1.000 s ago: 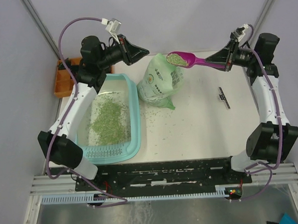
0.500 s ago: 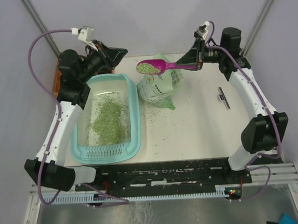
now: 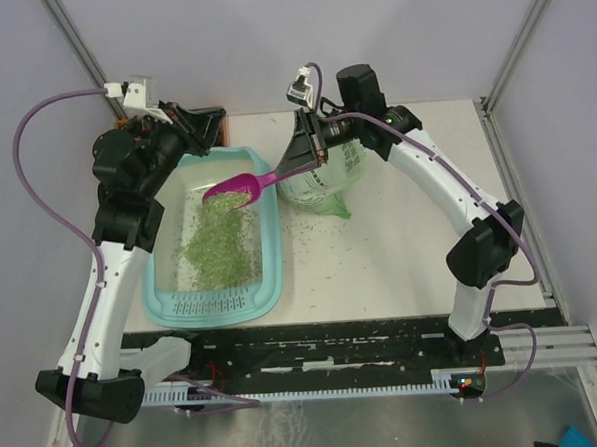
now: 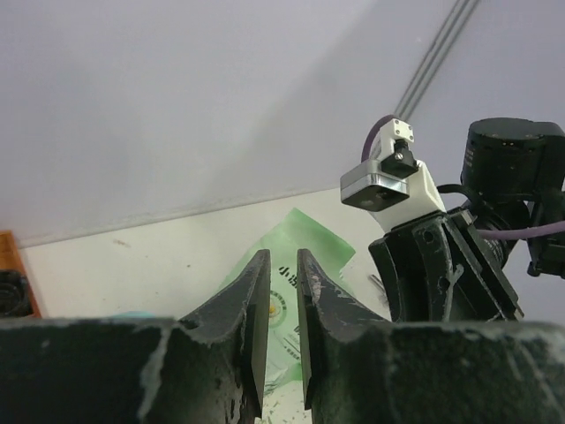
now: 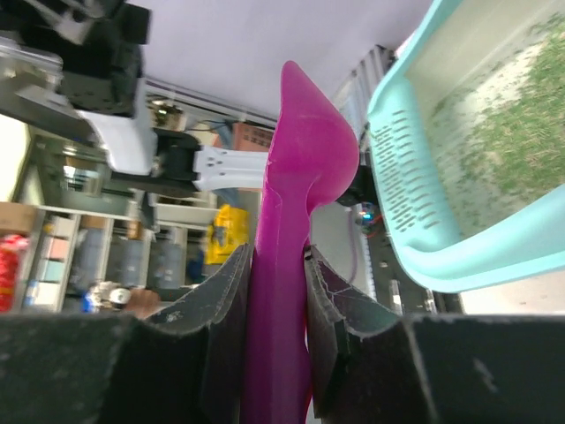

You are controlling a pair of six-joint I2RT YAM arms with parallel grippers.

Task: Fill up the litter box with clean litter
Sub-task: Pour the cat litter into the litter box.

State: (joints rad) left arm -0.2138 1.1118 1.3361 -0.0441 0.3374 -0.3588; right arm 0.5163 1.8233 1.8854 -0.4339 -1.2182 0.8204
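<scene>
The left gripper (image 3: 217, 118) is raised over the far left corner of the table (image 3: 410, 258), beyond the far end of the litter box (image 3: 274, 255), and points right. In the left wrist view the left gripper (image 4: 281, 265) has its jaws a narrow slit apart with nothing between them. Past them lies the bag (image 4: 322, 252).

The litter box sits on the left part of the table, lengthwise, its slotted end nearest the arm bases. The litter (image 3: 215, 243) lies in a loose patch down the middle of the floor, thinning to the bare whitish floor along the walls.

The scoop (image 3: 233, 190) hangs over the far half of the box. Its bowl is above the top of the litter patch, and its handle slopes up and to the right across the box's right rim. Whether granules are leaving the bowl cannot be made out.

The right gripper (image 3: 302, 161) is clamped on the end of the handle, just right of the box and in front of the bag (image 3: 332, 187). In the right wrist view the right gripper (image 5: 278, 256) presses both fingers against the sides of the scoop (image 5: 298, 168). The bowl is seen edge-on, and the litter box (image 5: 410, 221) lies beside it with blurred litter (image 5: 508, 115) on its floor.

The bag stands just right of the box's far corner, partly hidden by the gripper. Loose granules are scattered on the table around its base and between it and the box.
</scene>
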